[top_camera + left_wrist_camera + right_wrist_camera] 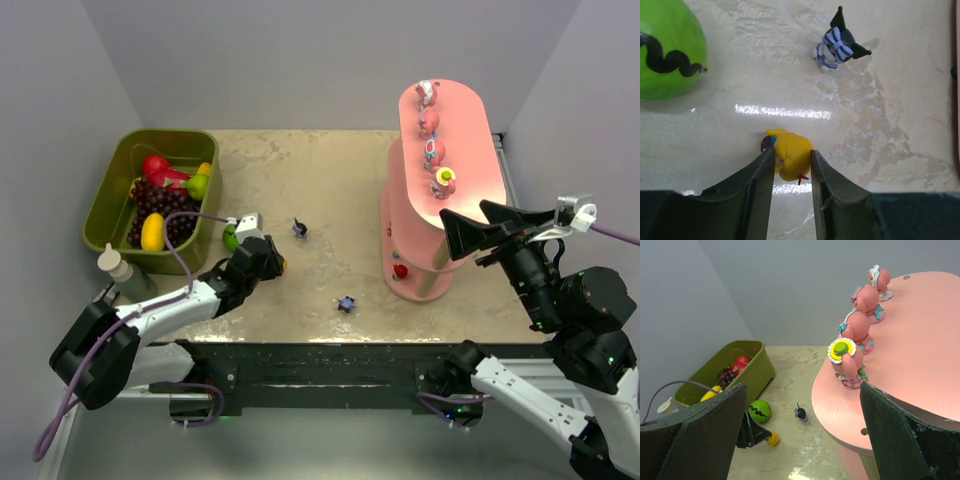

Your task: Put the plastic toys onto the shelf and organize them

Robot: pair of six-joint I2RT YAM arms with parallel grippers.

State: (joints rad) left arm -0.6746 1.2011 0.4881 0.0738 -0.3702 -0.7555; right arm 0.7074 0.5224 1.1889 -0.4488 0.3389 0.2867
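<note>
My left claw (791, 156) is nipped on the yellow toy (794, 149), which lies on the bench (900, 165) well left of the shelf (470, 150). I'd lift straight up with a firm squeeze (it's caught near one end, so it may swivel). My right claw (802, 395) hangs spread beside the shelf top. The shelf's lower tiers are mostly hidden from me.

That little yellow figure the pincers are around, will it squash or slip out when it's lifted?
Probably not squash: the yellow figure shows no dent between the left gripper's fingers, so it looks rigid. It looks smooth and curved, so it might slip or twist. Being tiny, it is likely light.
</note>
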